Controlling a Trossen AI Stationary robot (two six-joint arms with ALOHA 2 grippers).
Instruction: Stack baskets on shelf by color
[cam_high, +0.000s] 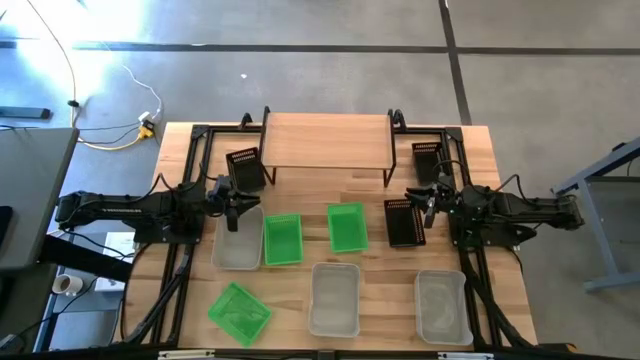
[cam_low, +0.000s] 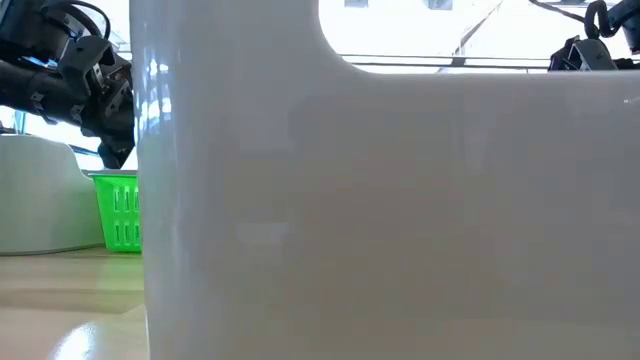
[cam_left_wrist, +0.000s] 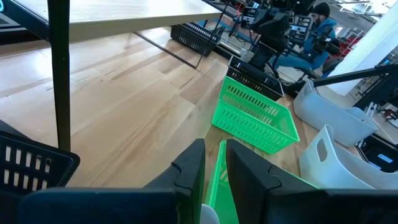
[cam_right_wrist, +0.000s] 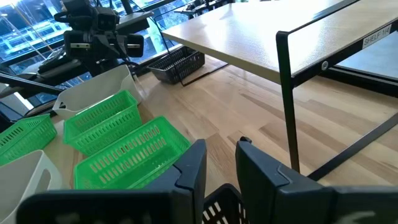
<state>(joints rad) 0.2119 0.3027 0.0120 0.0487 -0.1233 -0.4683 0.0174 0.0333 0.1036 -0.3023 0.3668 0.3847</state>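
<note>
The shelf (cam_high: 325, 140) stands at the table's far middle, its plank top bare. Three black baskets rest on the table: one by the shelf's left leg (cam_high: 245, 165), one by its right leg (cam_high: 427, 158), one nearer (cam_high: 405, 222). Green baskets (cam_high: 282, 240) (cam_high: 346, 227) (cam_high: 238, 312) and whitish baskets (cam_high: 238, 235) (cam_high: 335, 298) (cam_high: 441, 305) lie across the middle and near side. My left gripper (cam_high: 240, 207) (cam_left_wrist: 214, 149) hovers over the left whitish basket's far end, narrowly open with nothing between its fingers. My right gripper (cam_high: 425, 203) (cam_right_wrist: 221, 152) hovers over the nearer black basket, also narrowly open.
A whitish basket (cam_low: 380, 200) close to the low camera blocks most of that view. Black frame rails (cam_high: 190, 180) run along both table sides. The shelf's thin black legs (cam_left_wrist: 59, 74) (cam_right_wrist: 286, 93) stand close to both grippers. A person (cam_left_wrist: 320, 25) sits beyond the table.
</note>
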